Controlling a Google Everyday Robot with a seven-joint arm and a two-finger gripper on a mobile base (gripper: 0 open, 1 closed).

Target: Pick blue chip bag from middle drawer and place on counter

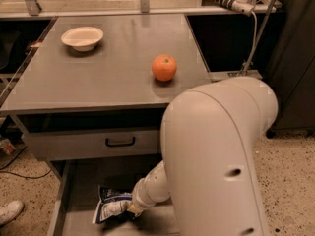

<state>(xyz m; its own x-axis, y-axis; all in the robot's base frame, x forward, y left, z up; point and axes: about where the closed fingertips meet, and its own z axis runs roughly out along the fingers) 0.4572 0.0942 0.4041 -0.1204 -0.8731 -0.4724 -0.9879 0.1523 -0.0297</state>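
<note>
**A:** Where is the crinkled dark-blue foil chip bag (112, 204)?

**B:** It lies low in the pulled-out shallow grey metal drawer (81, 225), on the flat floor. It is closer to the drawer's left wall than its right, and its white printed patches face up. It is not on the flat grey metal desk (108, 77).

**A:** And the gripper?

**B:** The gripper (131, 208) is down in the same drawer, at the bag's right edge and touching it. It is clamped on the bag.

**A:** What is the large shape on the right?

**B:** That is the robot's big rounded white arm (216, 156). It stands in front of the desk's front right corner and reaches down and left into the drawer.

**A:** What is on the desk?

**B:** A round white bowl (82, 37) sits near the back left corner. A round orange fruit (164, 67) sits near the right edge, toward the front. The two are well apart.

**A:** Anything else?

**B:** A closed grey drawer front (69, 144) with a black handle (120, 141) sits just under the desk's front edge, above the open drawer. A white shoe (10, 211) rests on the speckled floor (288, 181), left of the drawer.
</note>
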